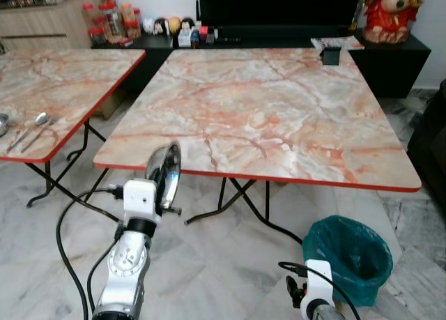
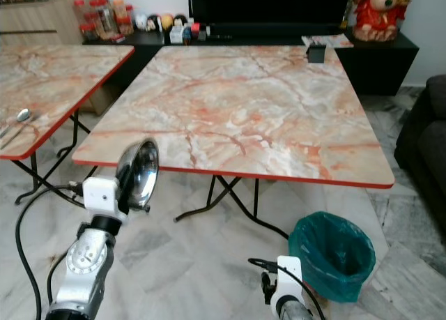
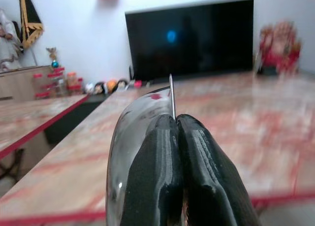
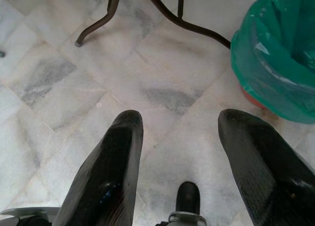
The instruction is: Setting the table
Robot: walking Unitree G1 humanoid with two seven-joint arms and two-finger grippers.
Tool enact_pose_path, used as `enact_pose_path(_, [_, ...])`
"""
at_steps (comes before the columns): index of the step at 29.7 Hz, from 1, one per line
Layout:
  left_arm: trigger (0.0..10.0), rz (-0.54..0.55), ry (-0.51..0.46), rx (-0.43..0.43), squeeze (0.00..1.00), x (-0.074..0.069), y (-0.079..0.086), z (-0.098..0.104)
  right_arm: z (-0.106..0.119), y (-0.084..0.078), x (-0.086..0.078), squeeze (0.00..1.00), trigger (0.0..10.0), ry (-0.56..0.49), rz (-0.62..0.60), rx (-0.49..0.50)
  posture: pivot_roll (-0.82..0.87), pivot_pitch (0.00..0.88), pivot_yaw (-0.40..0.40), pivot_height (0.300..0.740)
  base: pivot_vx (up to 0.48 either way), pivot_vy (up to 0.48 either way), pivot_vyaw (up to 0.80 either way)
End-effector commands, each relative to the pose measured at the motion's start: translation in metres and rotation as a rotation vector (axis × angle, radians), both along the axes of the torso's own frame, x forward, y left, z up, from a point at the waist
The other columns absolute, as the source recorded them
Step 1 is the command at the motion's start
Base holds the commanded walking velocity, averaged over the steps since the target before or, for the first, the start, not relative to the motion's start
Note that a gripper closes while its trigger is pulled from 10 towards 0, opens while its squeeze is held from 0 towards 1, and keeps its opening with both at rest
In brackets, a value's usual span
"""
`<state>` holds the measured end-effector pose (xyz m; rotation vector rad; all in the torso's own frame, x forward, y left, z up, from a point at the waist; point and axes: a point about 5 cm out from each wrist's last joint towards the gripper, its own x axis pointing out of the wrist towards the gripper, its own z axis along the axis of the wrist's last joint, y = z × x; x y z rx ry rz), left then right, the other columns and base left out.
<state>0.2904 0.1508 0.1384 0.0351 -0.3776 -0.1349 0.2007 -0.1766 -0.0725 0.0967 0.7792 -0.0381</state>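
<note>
The left gripper (image 3: 176,137) is clamped on the rim of a steel bowl (image 1: 164,172), holding it on edge in the air just before the near edge of the marble table (image 1: 279,118) (red-trimmed, on folding legs). In the left wrist view both fingers (image 3: 206,172) press together against the bowl's rim. The right gripper (image 4: 179,152) hangs low over the marble floor (image 4: 59,78), fingers spread apart with nothing between them, near a green-lined bin (image 1: 347,256). A spoon (image 1: 40,120) lies on the side table (image 1: 63,90) to the left.

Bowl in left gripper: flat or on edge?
On edge: the bowl stands nearly vertical, rim pinched by the left gripper, short of the table.
</note>
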Motion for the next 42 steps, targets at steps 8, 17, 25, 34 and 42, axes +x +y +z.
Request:
enact_pose_path(8, [10.0, -0.161, 0.040, -0.355, 0.00, 0.028, -0.038, 0.025, 0.001, 0.003, 0.003, 0.00, 10.0, -0.006, -0.004, 0.013, 0.00, 0.000, 0.046, 0.740, 0.000, 0.000, 0.00])
enact_pose_path(17, [10.0, -0.203, 0.284, -0.625, 0.00, 0.035, -0.063, -0.001, 0.002, 0.003, 0.003, 0.00, 10.0, -0.010, -0.015, 0.013, -0.03, 0.000, 0.056, 0.740, 0.000, 0.000, 0.00])
enact_pose_path(25, [10.0, -0.252, 0.308, -0.873, 0.00, 0.054, -0.082, 0.011, 0.002, 0.002, 0.003, 0.00, 10.0, -0.015, -0.017, 0.016, -0.03, 0.000, 0.056, 0.740, 0.112, 0.000, 0.00])
enact_pose_path(34, [10.0, -0.288, 0.265, -0.885, 0.00, 0.056, -0.085, 0.026, 0.000, 0.005, 0.002, 0.00, 10.0, 0.006, 0.004, 0.023, -0.03, 0.000, 0.054, 0.740, 0.339, 0.000, 0.00])
enact_pose_path(42, [10.0, -0.306, 0.256, -0.854, 0.00, 0.056, -0.087, 0.028, 0.000, 0.005, 0.002, 0.00, 10.0, 0.009, -0.001, 0.031, -0.03, 0.000, 0.053, 0.740, 0.424, 0.000, 0.00])
